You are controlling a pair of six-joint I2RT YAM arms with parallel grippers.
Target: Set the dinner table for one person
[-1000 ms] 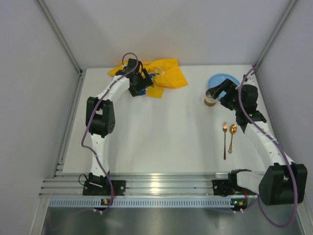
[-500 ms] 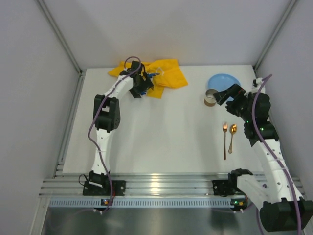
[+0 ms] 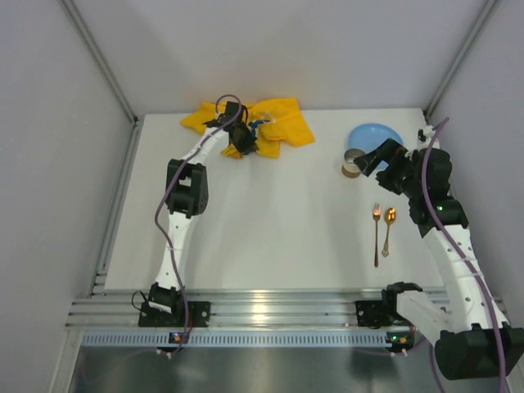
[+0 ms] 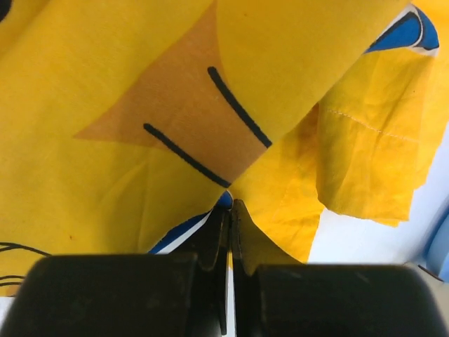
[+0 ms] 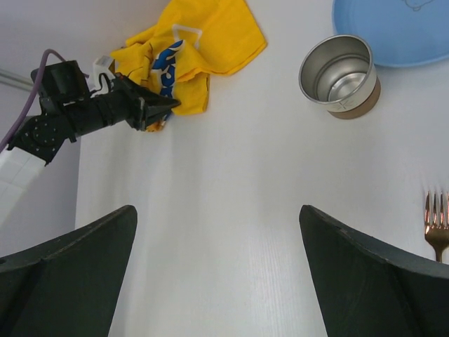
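Left gripper point(image 4: 230, 210) is pinched tight on a fold of the cloth point(image 4: 175, 105). Right gripper point(image 5: 217, 210) gapes wide, empty, well right of the cloth. Table point(image 3: 278, 221) lies under and nearward of the cloth. Best bet: lift high, drag slowly, so the cloth opens flat.

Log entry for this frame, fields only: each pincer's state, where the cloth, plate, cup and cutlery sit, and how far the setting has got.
left pincer: shut on an edge of the yellow cloth, far side of the table
right pincer: open, empty, near the metal cup
blue plate: far right corner, cup just by its near-left rim
fork, spoon: side by side on the right, fork on the left
setting: pieces not yet arranged together
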